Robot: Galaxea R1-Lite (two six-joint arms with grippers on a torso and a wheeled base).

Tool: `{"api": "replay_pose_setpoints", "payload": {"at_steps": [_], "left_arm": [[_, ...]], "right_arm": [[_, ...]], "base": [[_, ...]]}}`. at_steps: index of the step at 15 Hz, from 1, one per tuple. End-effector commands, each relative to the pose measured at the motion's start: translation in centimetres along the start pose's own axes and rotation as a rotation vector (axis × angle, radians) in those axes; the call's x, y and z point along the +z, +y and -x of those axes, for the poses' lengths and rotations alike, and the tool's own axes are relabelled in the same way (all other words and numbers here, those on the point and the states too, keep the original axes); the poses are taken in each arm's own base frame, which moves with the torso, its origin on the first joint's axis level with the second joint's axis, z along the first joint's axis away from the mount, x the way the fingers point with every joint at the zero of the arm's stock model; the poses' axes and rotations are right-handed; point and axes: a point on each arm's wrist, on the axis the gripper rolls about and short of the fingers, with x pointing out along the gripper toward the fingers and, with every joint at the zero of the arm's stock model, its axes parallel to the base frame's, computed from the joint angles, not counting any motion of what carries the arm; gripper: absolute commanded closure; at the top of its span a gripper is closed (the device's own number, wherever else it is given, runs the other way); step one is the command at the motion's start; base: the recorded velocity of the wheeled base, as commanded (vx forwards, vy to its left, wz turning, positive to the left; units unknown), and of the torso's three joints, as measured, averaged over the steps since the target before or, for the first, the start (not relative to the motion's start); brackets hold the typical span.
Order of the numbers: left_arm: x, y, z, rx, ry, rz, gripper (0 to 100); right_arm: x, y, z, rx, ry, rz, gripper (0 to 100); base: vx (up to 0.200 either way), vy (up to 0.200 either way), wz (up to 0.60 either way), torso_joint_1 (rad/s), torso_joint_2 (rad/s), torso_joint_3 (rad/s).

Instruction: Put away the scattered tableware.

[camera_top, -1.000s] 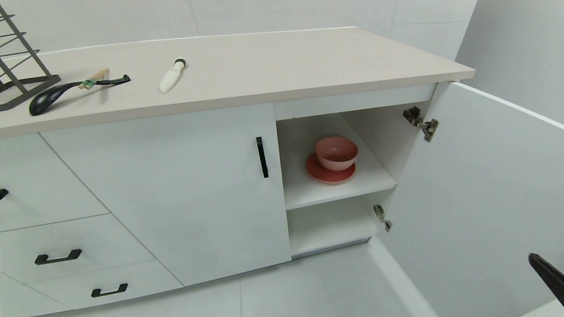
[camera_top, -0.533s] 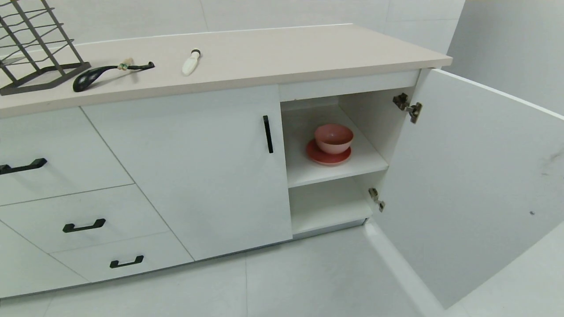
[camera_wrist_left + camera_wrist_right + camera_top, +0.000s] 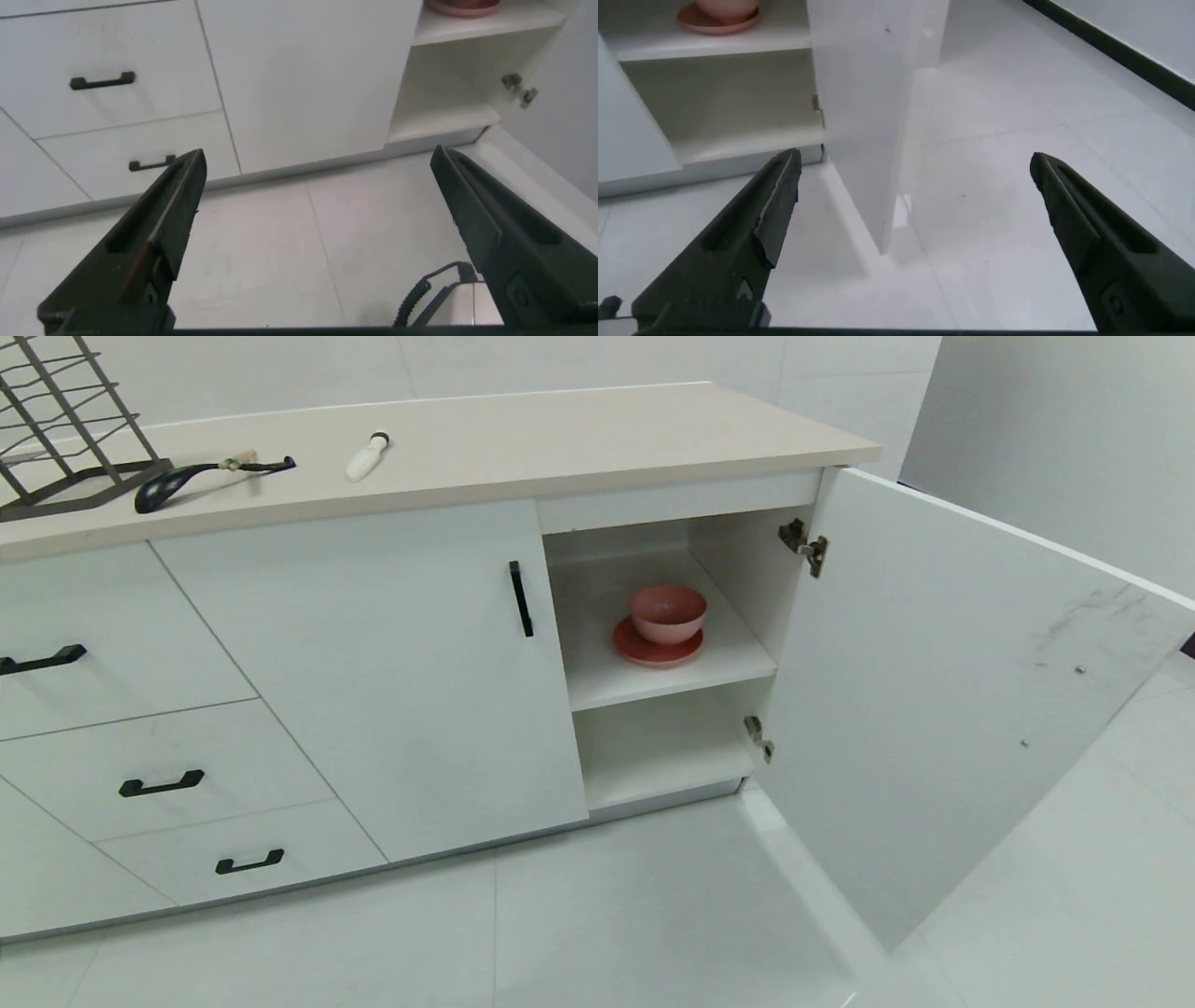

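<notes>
Tabletop (image 3: 560, 439): beige, long, backed by a pale tiled wall (image 3: 560, 359). Carried, toward the left end, a dark wire rack (image 3: 56, 429); a black ladle (image 3: 159, 490) just beside the rack's base; a small wooden piece (image 3: 238, 459) with a green band at the ladle's handle, touching or merely crossing it, could not tell; and a white-handled utensil (image 3: 367, 457) lying a little apart to the right.

Cabinet below, white. Comprised drawers (image 3: 159, 737) with black handles on the left, a closed door (image 3: 373, 681) with an upright black handle (image 3: 521, 598), and an open door (image 3: 934, 691) swung wide on the right, faintly scuffed on its inner face.

Pink bowl (image 3: 667, 613): stood upright on a red plate (image 3: 658, 656), both on the upper shelf (image 3: 719, 677) of the open compartment, above the lower shelf (image 3: 653, 756).

Floor (image 3: 653, 915): pale glossy tiles.

Left tool (image 3: 317, 154): spread wide, pinched nothing; hung over the floor before the drawers and the closed door.

Right tool (image 3: 913, 157): spread wide, gripped nothing; hung over the floor near the open door's edge.
</notes>
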Motion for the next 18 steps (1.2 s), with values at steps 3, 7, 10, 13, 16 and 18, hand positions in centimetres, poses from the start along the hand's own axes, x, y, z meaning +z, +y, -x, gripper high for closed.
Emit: {"api": "replay_pose_setpoints", "payload": {"at_steps": [3, 7, 10, 13, 16, 18], "left_arm": [[0.00, 0.00, 0.00, 0.001, 0.000, -0.022, 0], [0.00, 0.00, 0.00, 0.001, 0.000, -0.025, 0], [0.00, 0.01, 0.00, 0.002, 0.000, -0.025, 0], [0.00, 0.01, 0.00, 0.002, 0.000, -0.025, 0], [0.00, 0.00, 0.00, 0.001, 0.000, -0.003, 0], [0.04, 0.00, 0.01, 0.001, -0.001, 0.003, 0]], "right_arm": [[0.00, 0.01, -0.01, 0.002, 0.001, -0.003, 0], [-0.39, 0.06, -0.02, 0.013, 0.036, -0.115, 0], [-0.46, 0.07, 0.01, 0.015, 0.049, -0.137, 0], [-0.46, 0.07, 0.01, 0.015, 0.049, -0.137, 0], [-0.48, 0.07, 0.01, 0.015, 0.050, -0.134, 0], [-0.48, 0.07, 0.01, 0.015, 0.050, -0.134, 0]], "base": [[0.000, -0.200, 0.00, 0.005, 0.00, -0.001], [0.000, -0.200, 0.00, -0.001, 0.00, 0.001], [0.000, -0.200, 0.00, 0.007, 0.01, 0.002], [0.000, -0.200, 0.00, 0.004, 0.00, 0.001], [0.000, 0.000, 0.60, 0.002, 0.00, 0.002], [0.000, 0.000, 0.60, 0.002, 0.00, 0.005]]}}
